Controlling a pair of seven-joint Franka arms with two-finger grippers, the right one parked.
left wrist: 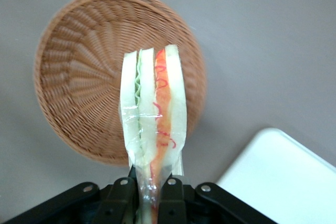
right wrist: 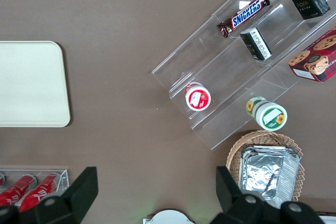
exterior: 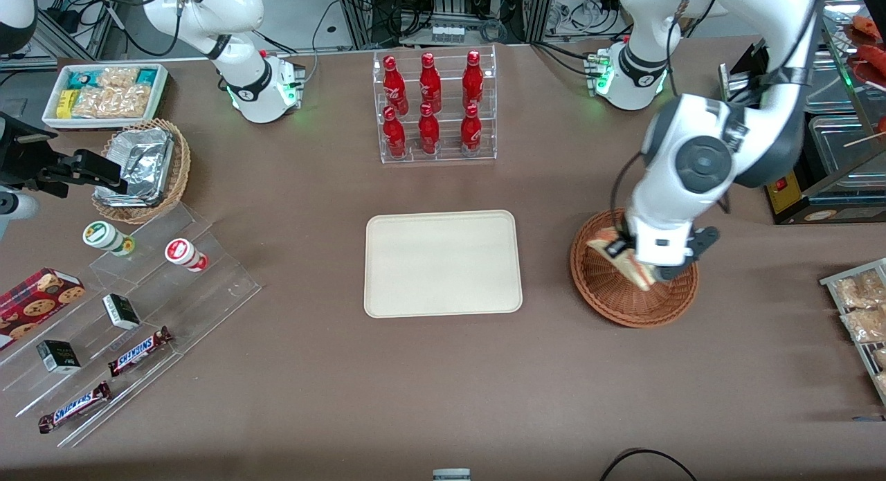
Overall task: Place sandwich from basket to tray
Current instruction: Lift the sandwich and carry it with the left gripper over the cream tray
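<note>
The left arm's hand (left wrist: 149, 195) is gripping the wrapped sandwich (left wrist: 152, 114) by one end, its two black fingers (left wrist: 122, 195) pressed tight against the plastic on either side, and it is holding the wedge up in the air over the reddish-brown wicker basket (exterior: 609, 287), clear of the weave. The basket is sitting on the brown table (exterior: 443, 384) toward the working arm's end, and the cream tray (exterior: 443, 263) is lying bare beside it, near the middle of the table, with a clear rack of red bottles (exterior: 432, 104) standing farther from the front camera than the tray.
</note>
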